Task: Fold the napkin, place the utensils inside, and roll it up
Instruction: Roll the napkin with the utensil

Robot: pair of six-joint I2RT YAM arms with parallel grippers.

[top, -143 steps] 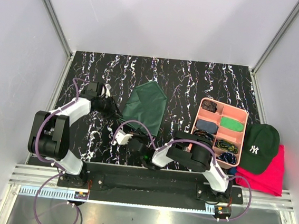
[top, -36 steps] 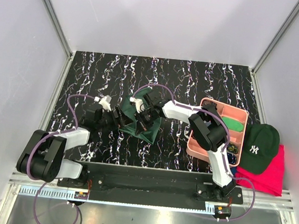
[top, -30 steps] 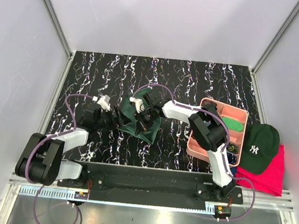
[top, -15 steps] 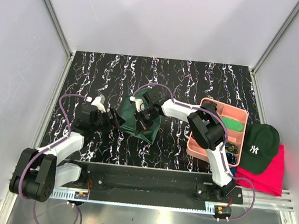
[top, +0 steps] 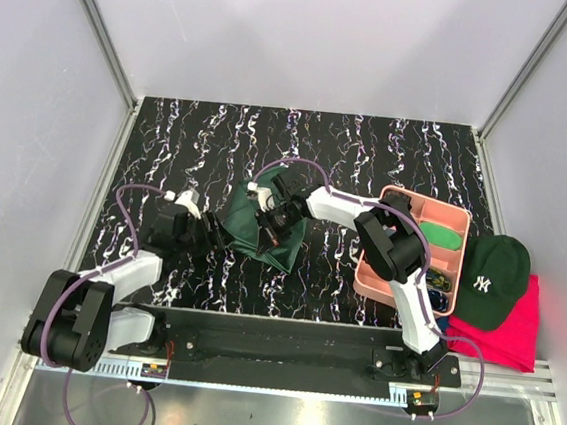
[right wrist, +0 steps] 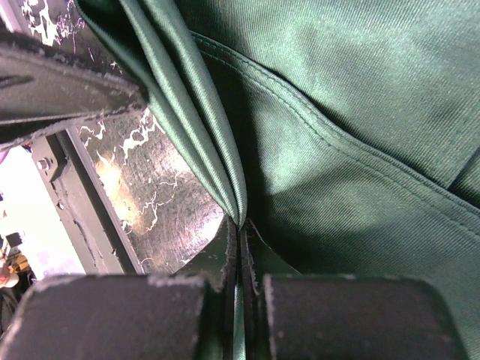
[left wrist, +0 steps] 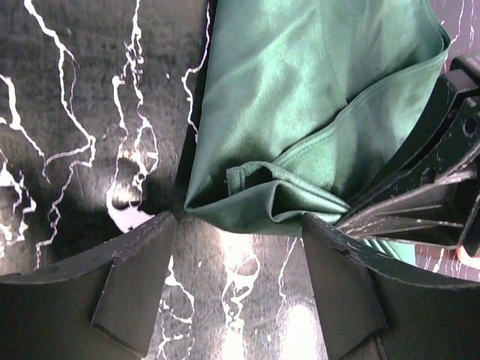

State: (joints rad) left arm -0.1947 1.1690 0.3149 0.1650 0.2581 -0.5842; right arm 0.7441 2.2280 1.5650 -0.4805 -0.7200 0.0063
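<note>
Where my left arm reaches in from the near edge, the left gripper (left wrist: 240,251) sits low over the black, white-veined marble tabletop (top: 370,151) with its jaws released. They are spread wide, with the folded corner of the large dark forest-green cloth napkin (left wrist: 300,90) just beyond the fingertips. Past it, the right gripper (right wrist: 240,247) is clenched on a raised fold of that napkin, pinching the layers tight. The napkin lies bunched at mid-table, left of the pink compartmented plastic tray (top: 394,193) — and well apart from the dark baseball cap (top: 493,278) on the far right.
</note>
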